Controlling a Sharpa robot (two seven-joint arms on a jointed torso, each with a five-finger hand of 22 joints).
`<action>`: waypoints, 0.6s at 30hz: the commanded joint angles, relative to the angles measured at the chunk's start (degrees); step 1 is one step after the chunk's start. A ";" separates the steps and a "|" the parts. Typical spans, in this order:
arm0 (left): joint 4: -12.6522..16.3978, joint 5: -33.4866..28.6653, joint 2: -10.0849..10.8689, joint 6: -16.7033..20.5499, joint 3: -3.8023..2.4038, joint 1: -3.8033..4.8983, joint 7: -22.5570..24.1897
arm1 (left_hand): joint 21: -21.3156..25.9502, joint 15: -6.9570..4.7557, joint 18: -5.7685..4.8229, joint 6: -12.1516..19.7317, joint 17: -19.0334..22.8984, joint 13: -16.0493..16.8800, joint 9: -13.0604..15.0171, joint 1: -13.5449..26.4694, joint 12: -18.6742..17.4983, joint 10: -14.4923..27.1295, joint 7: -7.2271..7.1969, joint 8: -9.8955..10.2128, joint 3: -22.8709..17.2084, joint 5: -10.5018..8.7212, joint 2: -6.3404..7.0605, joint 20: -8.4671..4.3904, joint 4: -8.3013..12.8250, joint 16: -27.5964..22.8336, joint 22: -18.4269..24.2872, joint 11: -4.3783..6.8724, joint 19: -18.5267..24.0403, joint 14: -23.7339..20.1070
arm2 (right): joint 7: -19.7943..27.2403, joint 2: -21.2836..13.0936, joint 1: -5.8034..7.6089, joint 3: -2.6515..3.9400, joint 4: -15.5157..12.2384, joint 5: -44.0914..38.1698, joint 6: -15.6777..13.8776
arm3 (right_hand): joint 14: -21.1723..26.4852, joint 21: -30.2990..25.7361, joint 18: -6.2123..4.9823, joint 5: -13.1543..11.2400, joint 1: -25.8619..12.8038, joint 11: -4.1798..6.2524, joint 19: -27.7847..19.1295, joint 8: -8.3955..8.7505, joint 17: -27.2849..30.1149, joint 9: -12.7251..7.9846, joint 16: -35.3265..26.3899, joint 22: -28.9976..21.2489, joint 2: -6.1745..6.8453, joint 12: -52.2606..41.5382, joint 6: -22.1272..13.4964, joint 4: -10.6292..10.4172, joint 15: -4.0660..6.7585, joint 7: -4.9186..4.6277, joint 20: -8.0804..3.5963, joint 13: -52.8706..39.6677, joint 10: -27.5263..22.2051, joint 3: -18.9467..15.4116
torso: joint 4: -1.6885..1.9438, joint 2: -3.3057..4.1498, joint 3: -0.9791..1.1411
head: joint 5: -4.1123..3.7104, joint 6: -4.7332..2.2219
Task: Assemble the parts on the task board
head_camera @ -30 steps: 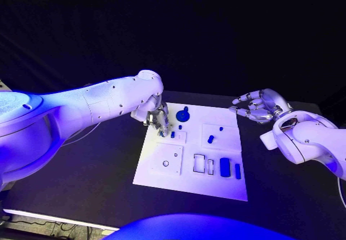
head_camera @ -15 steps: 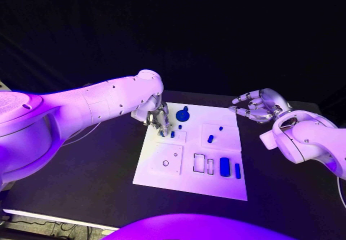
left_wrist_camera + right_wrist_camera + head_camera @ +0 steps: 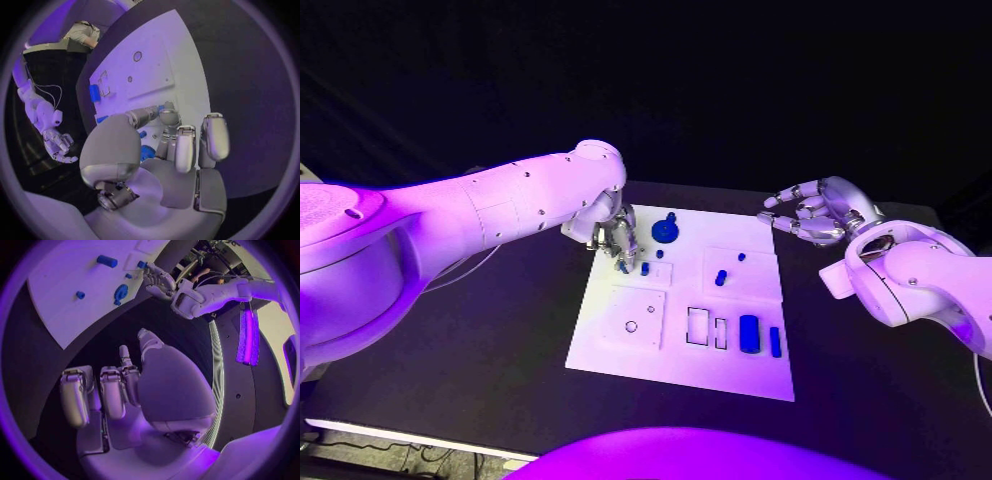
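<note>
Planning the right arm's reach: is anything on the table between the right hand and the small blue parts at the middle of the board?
Nothing visible: the right hand hangs off the task board, with only bare plate before the small parts.

Two smooth white robot arms with rounded, bulbous shells and small dark screw holes dotted along the casing. Each ends in a silver metallic hand: the left hand (image 3: 615, 238) and right hand (image 3: 808, 213) have segmented fingers with pale rounded pads (image 3: 213, 135). Thin white cables run along the right arm in the left wrist view.
</note>
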State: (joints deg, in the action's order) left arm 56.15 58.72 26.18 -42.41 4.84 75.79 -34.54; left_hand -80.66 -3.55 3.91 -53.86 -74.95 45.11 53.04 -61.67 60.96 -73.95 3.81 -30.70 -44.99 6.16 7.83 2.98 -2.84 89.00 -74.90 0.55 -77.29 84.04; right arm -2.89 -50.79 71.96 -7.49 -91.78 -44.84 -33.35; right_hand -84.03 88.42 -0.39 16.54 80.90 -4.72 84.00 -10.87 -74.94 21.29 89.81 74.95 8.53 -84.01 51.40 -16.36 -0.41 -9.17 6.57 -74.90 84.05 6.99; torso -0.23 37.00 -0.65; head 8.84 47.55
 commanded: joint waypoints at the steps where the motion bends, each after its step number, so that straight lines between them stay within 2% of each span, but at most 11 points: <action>1: 0.13 0.37 -0.06 -0.13 -0.01 0.00 0.38 | 0.21 0.04 0.05 -0.50 -13.36 -0.05 0.08 -0.76 0.11 -0.33 -0.07 -0.13 -8.66 0.19 0.03 0.13 9.04 0.16 -1.91 0.09 0.08 5.37 | 0.32 0.00 -0.02 0.00 -0.11 -0.47 0.57 | -5.66 -0.11 -0.03 0.36 0.17 0.38 5.22 -0.31 -13.84 -0.09 -0.30 14.14 0.48 0.16 -0.36 0.01 0.26 0.01 -0.50 -10.25 1.13 0.26 | 0.02 -0.01 0.02 | -0.06 0.09; 18: 0.47 0.11 -0.04 -0.88 0.01 -0.08 0.54 | 0.23 0.05 0.06 -0.56 -13.31 -0.24 0.05 -0.88 -0.03 -0.28 -0.07 -0.03 -8.62 0.23 0.01 0.12 8.94 0.13 -1.90 0.09 0.09 5.35 | 0.25 -0.05 -0.02 0.00 -0.14 -0.57 0.64 | -5.66 -0.11 -0.03 0.36 0.17 0.38 5.22 -0.31 -13.84 -0.09 -0.30 14.14 0.48 0.16 -0.36 0.01 0.26 0.01 -0.50 -10.25 1.13 0.26 | 0.01 -0.01 0.01 | -0.08 0.19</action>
State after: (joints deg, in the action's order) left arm 56.45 58.91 26.25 -42.45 4.84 75.76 -34.55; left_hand -80.66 -3.55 3.91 -53.88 -74.94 44.92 53.03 -61.92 60.95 -74.03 3.79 -30.60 -44.99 6.19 8.07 2.98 -2.84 88.97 -74.90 0.47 -77.29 84.04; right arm -2.92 -50.84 71.96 -7.49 -91.82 -44.88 -33.34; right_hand -84.04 88.42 -0.39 16.54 80.89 -4.72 84.00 -10.86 -74.92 21.29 89.81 74.93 8.53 -84.01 51.40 -16.36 -0.41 -9.17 6.57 -74.90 84.05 6.99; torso -0.22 36.99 -0.65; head 8.73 47.68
